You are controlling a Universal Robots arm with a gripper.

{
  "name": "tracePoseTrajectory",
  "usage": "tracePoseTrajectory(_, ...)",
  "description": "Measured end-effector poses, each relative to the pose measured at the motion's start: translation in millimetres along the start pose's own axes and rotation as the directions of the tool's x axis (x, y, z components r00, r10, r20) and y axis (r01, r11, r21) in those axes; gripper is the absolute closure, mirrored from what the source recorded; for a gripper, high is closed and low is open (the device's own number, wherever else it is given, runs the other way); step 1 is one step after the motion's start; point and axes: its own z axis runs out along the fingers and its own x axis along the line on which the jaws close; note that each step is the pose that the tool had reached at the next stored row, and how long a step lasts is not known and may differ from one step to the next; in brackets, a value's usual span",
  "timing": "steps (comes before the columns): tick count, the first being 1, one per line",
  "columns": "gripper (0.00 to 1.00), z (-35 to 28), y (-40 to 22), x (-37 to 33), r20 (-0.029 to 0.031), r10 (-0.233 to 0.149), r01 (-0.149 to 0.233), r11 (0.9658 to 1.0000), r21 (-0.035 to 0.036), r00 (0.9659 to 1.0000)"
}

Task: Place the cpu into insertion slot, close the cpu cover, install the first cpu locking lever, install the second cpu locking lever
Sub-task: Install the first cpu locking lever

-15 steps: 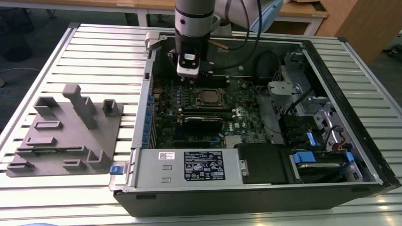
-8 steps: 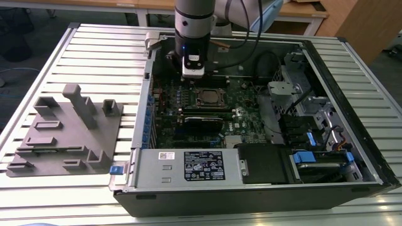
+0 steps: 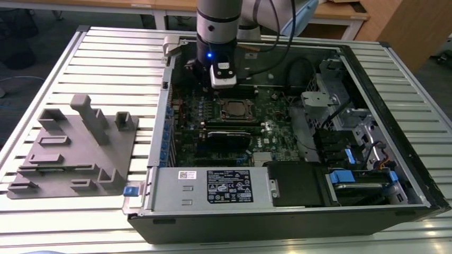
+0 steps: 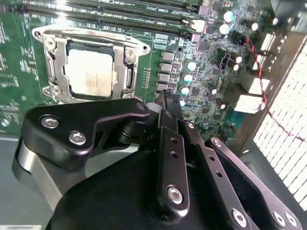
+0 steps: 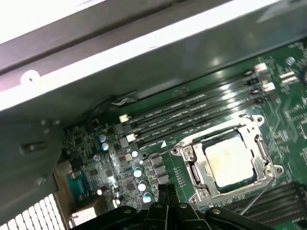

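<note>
The cpu (image 4: 88, 76) lies flat in the insertion slot (image 3: 234, 110) on the green board, its dull silver top facing up; it also shows in the first wrist view as cpu (image 5: 229, 163). The cpu cover (image 4: 49, 62) is down around the chip as a silvery frame, the cover (image 5: 192, 168) leaving the chip's top bare. A thin wire lever (image 5: 256, 199) runs along one side of the frame. My gripper (image 4: 170, 101) hangs above the board beside the socket, shut with nothing in it; the gripper (image 5: 165, 191) is apart from the frame. The arm (image 3: 215, 47) stands over the case's far side.
The open computer case (image 3: 395, 79) sits on a slatted table. Long memory slots (image 5: 192, 110) run next to the socket. A power supply box (image 3: 211, 185) lies at the near side, cables (image 3: 297, 69) and blue drive handles (image 3: 350, 177) toward the exterior view's right. A grey fixture (image 3: 71, 148) stands outside the case.
</note>
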Motion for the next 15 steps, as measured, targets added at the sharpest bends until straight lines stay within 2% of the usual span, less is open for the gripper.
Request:
tracePoseTrajectory(4, 0.89, 1.0, 0.0, 0.0, -0.0026, -0.072, 0.072, 0.9974, 0.0024, 0.9974)
tracePoseTrajectory(7, 0.89, 1.7, -0.1, -0.1, -0.0049, -0.127, 0.127, 0.9919, 0.0043, 0.9919)
tracePoseTrajectory(11, 0.89, 2.3, -0.1, -0.1, -0.0077, -0.196, 0.196, 0.9807, 0.0072, 0.9807)
tracePoseTrajectory(15, 0.89, 2.6, -0.1, -0.1, -0.0087, -0.250, 0.250, 0.9681, 0.0138, 0.9682)
